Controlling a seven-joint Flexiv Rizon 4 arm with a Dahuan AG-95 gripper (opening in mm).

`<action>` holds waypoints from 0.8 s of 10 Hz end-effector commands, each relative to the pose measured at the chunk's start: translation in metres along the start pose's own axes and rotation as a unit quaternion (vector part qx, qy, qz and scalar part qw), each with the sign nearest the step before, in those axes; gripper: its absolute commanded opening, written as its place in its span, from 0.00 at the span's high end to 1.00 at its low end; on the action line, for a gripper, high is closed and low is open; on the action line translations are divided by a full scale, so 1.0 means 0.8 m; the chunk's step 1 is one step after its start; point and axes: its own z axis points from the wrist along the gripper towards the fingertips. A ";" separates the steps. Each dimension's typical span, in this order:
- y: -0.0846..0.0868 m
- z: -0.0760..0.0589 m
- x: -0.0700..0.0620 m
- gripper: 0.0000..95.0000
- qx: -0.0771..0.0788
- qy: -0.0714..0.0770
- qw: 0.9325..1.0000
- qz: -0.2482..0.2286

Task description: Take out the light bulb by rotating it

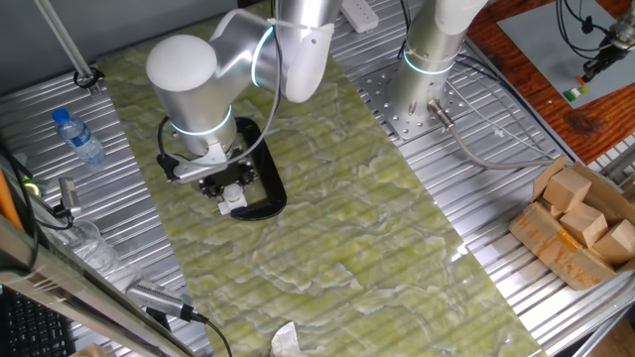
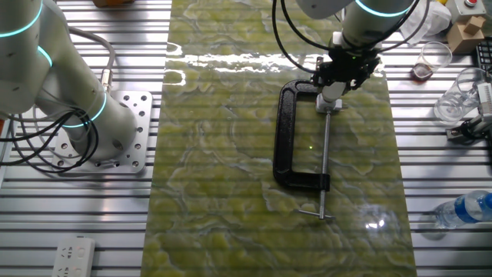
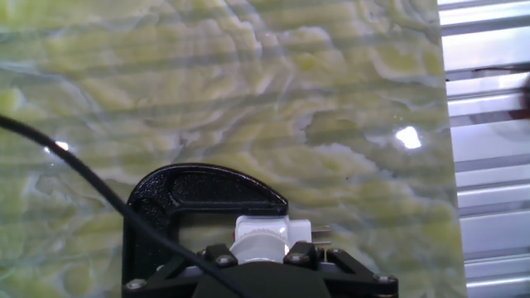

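gripper (image 2: 336, 86) lowered over the light bulb (image 3: 258, 246), which sits in its white socket (image 3: 267, 228) held by the black c-clamp (image 2: 290, 138); jaw opening cannot be told; unscrewing apparently remains.

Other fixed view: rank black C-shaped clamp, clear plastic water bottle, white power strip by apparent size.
1. Black C-shaped clamp, clearly largest.
2-3. Clear plastic water bottle and white power strip: both cut off by frame edges, so unranked.

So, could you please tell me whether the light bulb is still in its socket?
Apparently in: the light bulb sits against the white socket, under the pincer.
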 end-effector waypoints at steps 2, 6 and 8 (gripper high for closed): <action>0.000 0.000 0.000 0.40 0.000 0.000 1.000 -0.012; -0.003 -0.011 -0.004 0.40 -0.005 0.001 0.999 0.049; -0.004 -0.013 -0.005 0.20 -0.011 -0.009 0.990 0.139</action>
